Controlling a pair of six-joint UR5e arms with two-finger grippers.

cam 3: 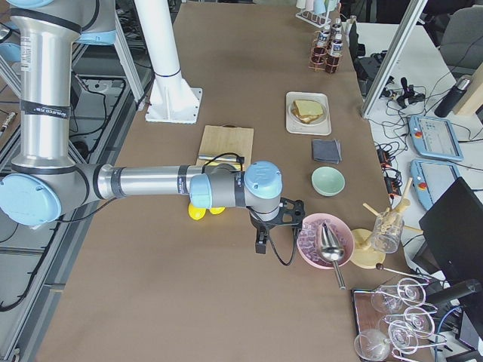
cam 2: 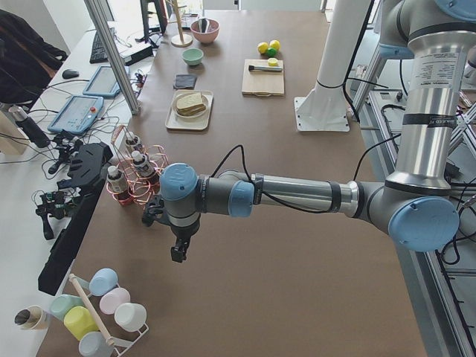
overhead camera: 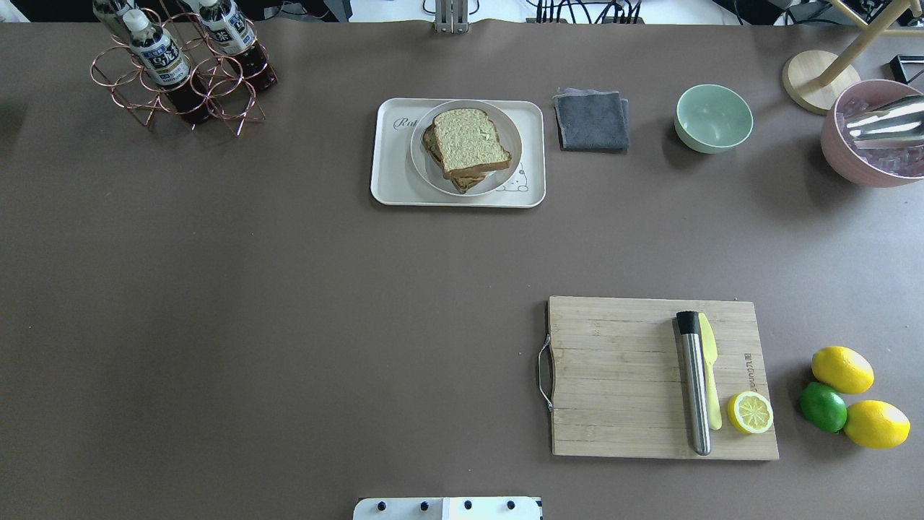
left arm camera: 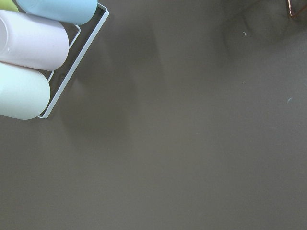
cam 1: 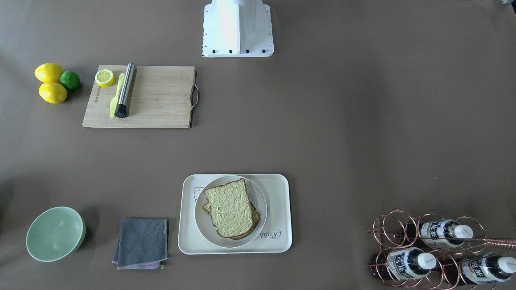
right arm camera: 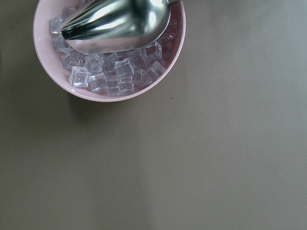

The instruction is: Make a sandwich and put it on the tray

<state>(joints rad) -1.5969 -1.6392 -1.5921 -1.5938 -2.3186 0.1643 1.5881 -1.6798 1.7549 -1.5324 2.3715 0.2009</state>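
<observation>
Sandwich served: the two stacked square slices of tan, brown-crusted bread (cam 1: 230, 208) lie on a small white round plate (cam 1: 261, 198). The plate stands inside the large cream rectangular tray (cam 1: 280, 187), across the brown worktop (cam 1: 322, 141) from the robot's base. Whatever sits between the slices is hidden from me.

The left gripper (cam 2: 178, 251) hangs over bare worktop near a rack of pastel cups (left arm camera: 29, 43), well apart from the tray. The right gripper (cam 3: 261, 243) hangs just beside a pink bowl of ice cubes (right arm camera: 103, 97) at the opposite end. I see nothing hanging from either, but I cannot tell how far either is open, since only the side cameras catch them.

I judge the task finished, with both arms drawn well clear. As I read it, the next move calls for nothing more than leaving the tray undisturbed.
</observation>
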